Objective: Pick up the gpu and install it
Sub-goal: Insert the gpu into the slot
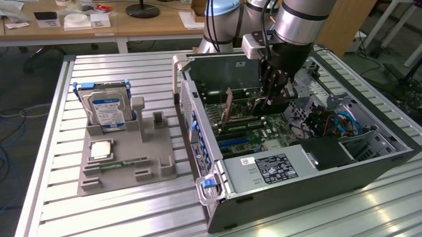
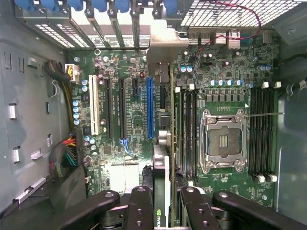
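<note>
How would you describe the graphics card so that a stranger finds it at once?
Look inside the open computer case on the metal table. The end effector reaches down over the motherboard and grips the gpu, a thin black card standing on edge. Unlike the silver hard drive outside, it is dark and held.

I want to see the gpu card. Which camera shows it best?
The wrist view: the gpu stands edge-on between the gripper fingers, above the motherboard. The exterior view shows it mostly hidden by the gripper.
</note>
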Robot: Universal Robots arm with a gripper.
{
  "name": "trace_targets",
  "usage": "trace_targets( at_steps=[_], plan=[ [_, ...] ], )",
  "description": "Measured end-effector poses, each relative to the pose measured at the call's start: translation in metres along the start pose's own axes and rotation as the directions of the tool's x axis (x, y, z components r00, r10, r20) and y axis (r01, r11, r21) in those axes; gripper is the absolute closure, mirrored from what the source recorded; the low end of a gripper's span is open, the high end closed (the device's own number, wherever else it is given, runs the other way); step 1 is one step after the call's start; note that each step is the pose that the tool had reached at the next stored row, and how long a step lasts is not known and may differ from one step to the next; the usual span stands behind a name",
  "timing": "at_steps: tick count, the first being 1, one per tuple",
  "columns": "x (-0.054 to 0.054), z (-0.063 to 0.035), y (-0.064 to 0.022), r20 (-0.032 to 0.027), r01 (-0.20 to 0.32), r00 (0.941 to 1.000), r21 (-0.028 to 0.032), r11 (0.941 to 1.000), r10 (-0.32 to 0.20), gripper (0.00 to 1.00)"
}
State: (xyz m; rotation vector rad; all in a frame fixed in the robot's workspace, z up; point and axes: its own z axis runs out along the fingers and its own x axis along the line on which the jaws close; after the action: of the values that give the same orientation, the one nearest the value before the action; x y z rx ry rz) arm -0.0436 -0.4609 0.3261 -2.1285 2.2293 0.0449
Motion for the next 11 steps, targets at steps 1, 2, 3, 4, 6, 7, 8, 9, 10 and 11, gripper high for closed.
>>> trace_targets(
  at_steps=[1,2,3,4,6,7,8,9,10,11],
  plan=[
    [0.0,0.0,0.0,0.0,0.0,1.0,0.0,1.0,0.0,0.73],
    [0.0,0.0,0.0,0.0,0.0,1.0,0.0001,1.0,0.0,0.73],
    [0.0,0.0,0.0,0.0,0.0,1.0,0.0,1.0,0.0,0.73],
    [0.0,0.0,0.0,0.0,0.0,1.0,0.0,1.0,0.0,0.73],
    [0.0,0.0,0.0,0.0,0.0,1.0,0.0,1.0,0.0,0.73],
    [0.0,0.0,0.0,0.0,0.0,1.0,0.0,1.0,0.0,0.73],
    [0.0,0.0,0.0004,0.0,0.0,1.0,0.0001,1.0,0.0,0.73],
    [0.0001,0.0001,0.0015,0.0002,0.0,1.0,0.0001,1.0,0.0,0.73],
    [0.0001,0.0,0.0026,0.0,0.0,1.0,0.0001,1.0,0.0,0.73],
    [0.0002,0.0,0.0036,0.0,0.0,1.0,0.0,1.0,0.0,0.73]
  ],
)
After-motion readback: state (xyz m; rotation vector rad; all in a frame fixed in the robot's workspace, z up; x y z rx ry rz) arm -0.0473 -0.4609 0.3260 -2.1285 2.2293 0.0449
